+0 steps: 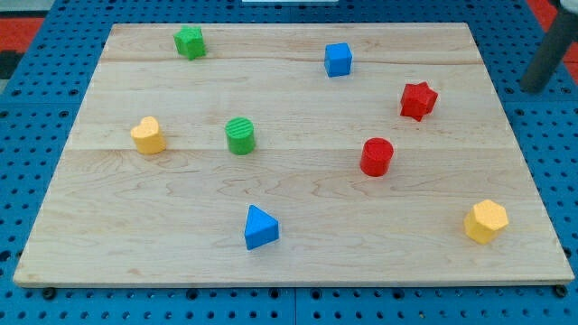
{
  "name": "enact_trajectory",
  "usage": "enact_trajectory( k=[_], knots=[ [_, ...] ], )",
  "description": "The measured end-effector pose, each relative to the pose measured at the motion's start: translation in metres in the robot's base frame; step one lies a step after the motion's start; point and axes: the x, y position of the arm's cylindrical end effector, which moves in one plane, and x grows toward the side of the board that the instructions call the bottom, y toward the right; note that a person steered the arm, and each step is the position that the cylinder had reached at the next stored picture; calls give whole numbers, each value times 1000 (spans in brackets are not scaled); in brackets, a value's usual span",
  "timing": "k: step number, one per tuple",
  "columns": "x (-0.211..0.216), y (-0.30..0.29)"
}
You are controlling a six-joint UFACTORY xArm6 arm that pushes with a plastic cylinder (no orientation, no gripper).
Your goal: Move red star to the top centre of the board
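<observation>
The red star [418, 100] lies on the wooden board [289, 262] at the view's right, a little above the middle. My rod comes in at the view's top right corner, and my tip [533, 88] is off the board's right edge, over the blue pegboard, well to the right of the red star and apart from it. No block touches the tip.
A blue cube [338, 60] sits near the top centre. A red cylinder [377, 156] lies below-left of the star. A green star-like block [190, 41], green cylinder [240, 135], yellow heart-like block [147, 135], blue triangle [260, 227] and yellow hexagon [486, 221] are spread about.
</observation>
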Motion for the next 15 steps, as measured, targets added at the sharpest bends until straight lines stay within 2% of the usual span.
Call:
enact_trajectory(
  k=[1, 2, 7, 8, 9, 10, 11, 12, 13, 14, 15],
  knots=[
    [80, -75],
    [89, -118],
    [99, -118],
    [102, -103],
    [97, -104],
    [37, -158],
    [13, -105],
    [13, -64],
    [-36, -114],
    [-33, -190],
    [-13, -174]
  ],
)
